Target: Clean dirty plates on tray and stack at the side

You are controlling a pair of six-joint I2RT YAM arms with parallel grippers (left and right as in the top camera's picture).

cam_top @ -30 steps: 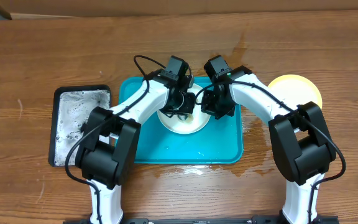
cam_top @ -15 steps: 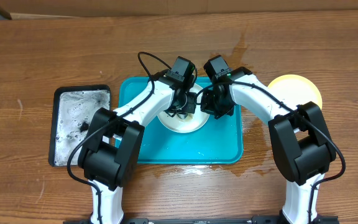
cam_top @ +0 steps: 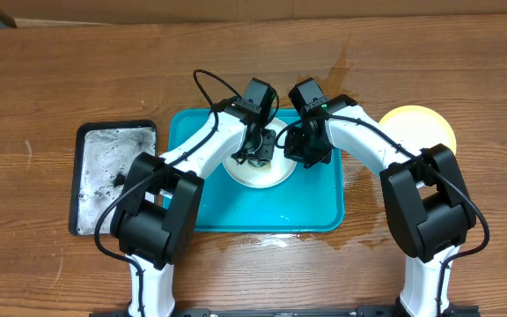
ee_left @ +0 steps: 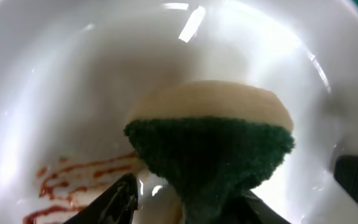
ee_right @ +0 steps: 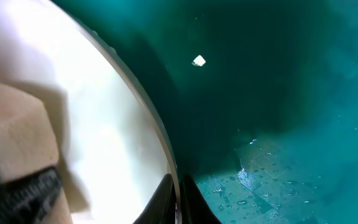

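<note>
Now | plate point(ee_left: 73, 93): round, glossy white | sponge point(ee_left: 210, 143): fuzzy green, beige foam

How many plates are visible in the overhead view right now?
2. A white plate sits on the turquoise tray; a pale yellow plate lies on the table right of it. More may be hidden underneath.

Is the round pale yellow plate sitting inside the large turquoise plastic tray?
No, the pale yellow plate rests on the wooden table, to the right of the turquoise tray and outside its rim.
</note>
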